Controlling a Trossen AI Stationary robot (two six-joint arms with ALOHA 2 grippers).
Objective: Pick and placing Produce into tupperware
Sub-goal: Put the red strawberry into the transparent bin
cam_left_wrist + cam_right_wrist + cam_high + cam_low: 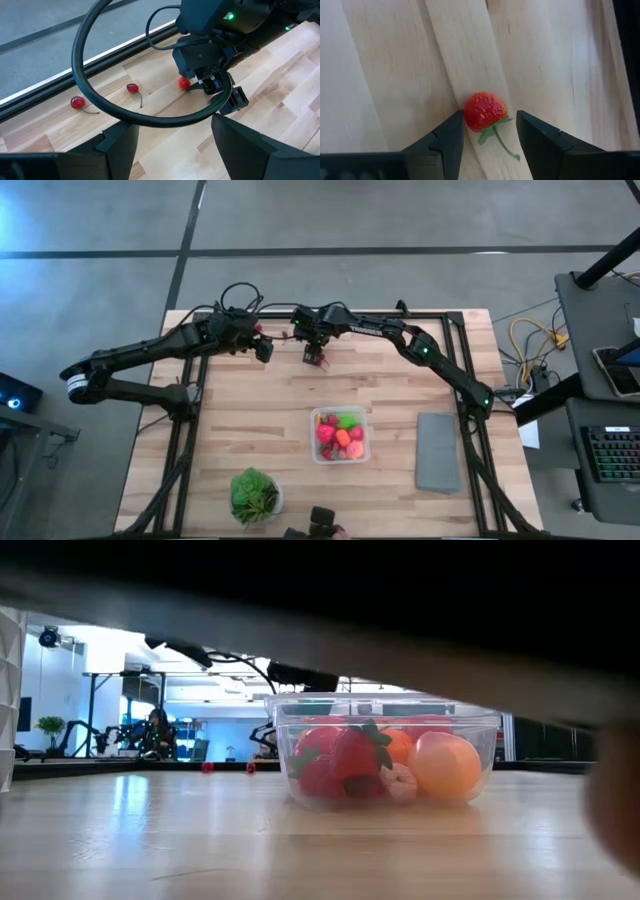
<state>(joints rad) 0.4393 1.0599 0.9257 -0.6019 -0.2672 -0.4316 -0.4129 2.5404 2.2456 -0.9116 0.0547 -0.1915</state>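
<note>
By the far edge, two cherries (131, 88), one strawberry (485, 111)

A light wooden plank desk (250, 410) stands on a grey concrete floor (90, 270) crossed by dark seam lines. To one side, a dark side table (600, 360) carries a black keyboard (612, 452). Beyond the desk lies a bright, white-walled room where a seated person (158, 735) shows near a small potted green plant (48, 726).

No legible text or labels except "TROSSEN" on the right arm
</note>
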